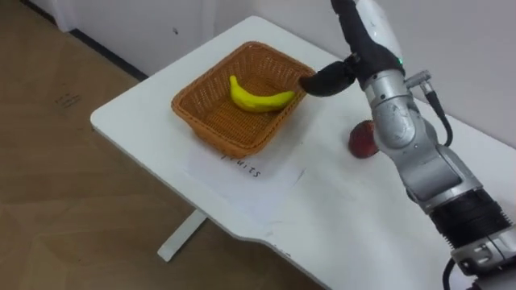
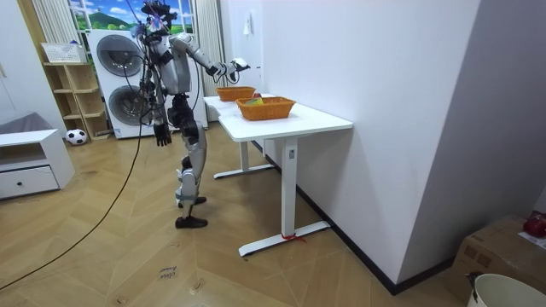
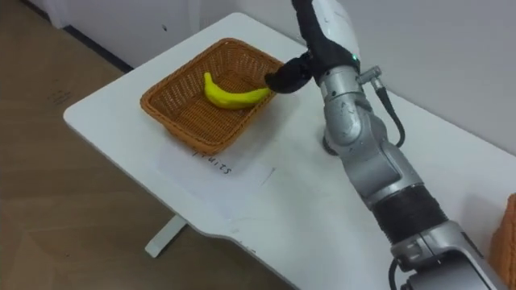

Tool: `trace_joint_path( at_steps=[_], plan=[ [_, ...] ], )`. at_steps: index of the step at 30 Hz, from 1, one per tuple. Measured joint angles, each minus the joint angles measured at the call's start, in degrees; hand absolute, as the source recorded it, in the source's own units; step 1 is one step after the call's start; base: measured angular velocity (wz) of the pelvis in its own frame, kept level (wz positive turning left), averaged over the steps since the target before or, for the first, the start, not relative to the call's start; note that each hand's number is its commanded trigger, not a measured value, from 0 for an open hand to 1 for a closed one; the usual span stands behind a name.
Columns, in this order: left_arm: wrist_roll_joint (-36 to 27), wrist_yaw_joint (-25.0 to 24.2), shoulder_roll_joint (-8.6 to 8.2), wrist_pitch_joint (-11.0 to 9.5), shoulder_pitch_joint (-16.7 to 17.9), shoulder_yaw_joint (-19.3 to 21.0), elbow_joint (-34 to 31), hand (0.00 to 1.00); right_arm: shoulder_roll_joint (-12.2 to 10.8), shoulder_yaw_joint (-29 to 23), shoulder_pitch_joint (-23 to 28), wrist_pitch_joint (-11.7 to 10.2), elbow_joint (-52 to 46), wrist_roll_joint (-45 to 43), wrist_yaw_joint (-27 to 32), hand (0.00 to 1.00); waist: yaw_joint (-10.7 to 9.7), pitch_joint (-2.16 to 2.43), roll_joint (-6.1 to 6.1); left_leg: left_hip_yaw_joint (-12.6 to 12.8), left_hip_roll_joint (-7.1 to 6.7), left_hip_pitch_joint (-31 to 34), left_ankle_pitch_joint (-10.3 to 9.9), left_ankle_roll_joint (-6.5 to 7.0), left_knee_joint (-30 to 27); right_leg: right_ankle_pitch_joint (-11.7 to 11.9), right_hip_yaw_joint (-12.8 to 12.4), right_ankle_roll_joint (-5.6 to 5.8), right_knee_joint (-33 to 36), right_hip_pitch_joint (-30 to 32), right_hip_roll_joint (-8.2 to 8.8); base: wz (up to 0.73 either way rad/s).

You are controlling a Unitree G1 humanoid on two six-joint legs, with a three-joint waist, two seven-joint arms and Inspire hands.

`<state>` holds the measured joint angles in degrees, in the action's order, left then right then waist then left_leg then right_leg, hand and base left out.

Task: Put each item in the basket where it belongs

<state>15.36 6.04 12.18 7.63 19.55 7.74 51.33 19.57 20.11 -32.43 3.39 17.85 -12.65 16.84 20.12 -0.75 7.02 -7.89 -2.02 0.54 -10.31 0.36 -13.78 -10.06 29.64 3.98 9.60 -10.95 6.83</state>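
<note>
Banana (image 1: pixel 258 98) lies inside the wicker basket (image 1: pixel 222 135), just off the tip of the right hand's (image 1: pixel 330 79) thumb, on the side the thumb points to. Its long axis runs across the basket floor, one end almost at the thumb and the other away from it. The fingers are released: the thumb sticks out sideways at the basket's rim and grips nothing, and the rest run straight on past the top edge of the eye views, as far as can be seen. On the table (image 1: pixel 153 113), outside the basket, waits a red fruit (image 1: pixel 363 141), probably the next thing to fetch. It sits behind the fingers, back toward the robot and close beside the wrist, on the side toward the basket, partly hidden by the forearm. It looks round, so no axis needs matching. The move turns on drawing the fingers back and lowering them over it, then carrying it the short way toward the thumb's side. The right hand is much the nearer. The left hand (image 2: pixel 160 135) hangs by the robot's side in the room view, well apart from the table.
</note>
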Motion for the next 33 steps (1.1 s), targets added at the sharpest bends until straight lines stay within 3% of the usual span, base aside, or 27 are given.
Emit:
trace_joint_path(
  at_steps=[4, 8, 12, 14, 28, 33],
  plan=[
    [0.5, 0.0, -0.49, 0.1, 0.1, 0.0, -0.2, 0.00, 0.0, -3.0, 0.0, 0.0, 0.0, 1.7, 1.9, 0.00, -1.5, 0.00, -0.17, 0.3, -0.02, 0.1, 0.0, 0.01, 0.0, 0.0, -0.2, 0.00, 0.0, 0.0, 0.05, -0.02],
    [0.5, 0.0, -1.56, 0.1, 0.1, 0.0, -0.3, 0.00, 0.1, -4.7, 0.0, -0.1, 0.0, 6.5, 3.1, 0.00, -2.6, 0.35, -1.29, 0.4, -0.17, -0.1, 0.1, 0.13, 0.1, 0.0, -0.3, 0.01, 0.1, 0.0, 0.24, -0.01],
    [0.5, 0.1, -2.11, 0.1, 0.0, 0.0, -0.2, 0.00, 0.1, -4.8, 0.1, -0.1, 0.0, 8.2, 3.1, 0.00, -2.9, 0.27, -2.16, 0.4, -0.19, -0.3, 0.1, 0.17, 0.2, 0.0, -0.3, 0.01, 0.1, -0.2, 0.26, 0.00],
    [0.5, 0.2, -2.16, 0.0, 0.0, -0.3, 0.1, 0.00, 0.1, -5.0, 0.1, -0.5, 0.9, 10.2, 3.1, 0.00, -3.0, 0.01, -2.57, 0.3, -0.18, -0.3, 0.2, 0.18, 0.3, 0.0, -0.3, 0.04, 0.1, -0.2, 0.26, 0.02],
    [0.0, 1.3, -2.58, 0.1, 1.2, -2.4, 1.9, 0.00, 0.0, -6.3, 0.1, -1.1, 8.9, 20.7, 3.0, 0.00, -3.9, -0.06, -2.67, -0.2, -1.02, -0.3, 0.5, 0.53, 0.2, -0.3, 0.2, 0.55, 0.0, -0.3, 0.99, 0.03],
    [0.0, 1.3, -3.57, 0.5, 1.2, -2.4, 1.8, 0.00, 0.0, -6.3, 0.1, -1.1, 12.2, 21.8, 1.0, 0.00, -4.1, -0.18, -3.21, 0.1, -1.00, -0.2, 0.5, 0.57, 0.2, -0.3, 0.0, 0.58, 0.0, -0.1, 1.03, -0.01]
  ],
)
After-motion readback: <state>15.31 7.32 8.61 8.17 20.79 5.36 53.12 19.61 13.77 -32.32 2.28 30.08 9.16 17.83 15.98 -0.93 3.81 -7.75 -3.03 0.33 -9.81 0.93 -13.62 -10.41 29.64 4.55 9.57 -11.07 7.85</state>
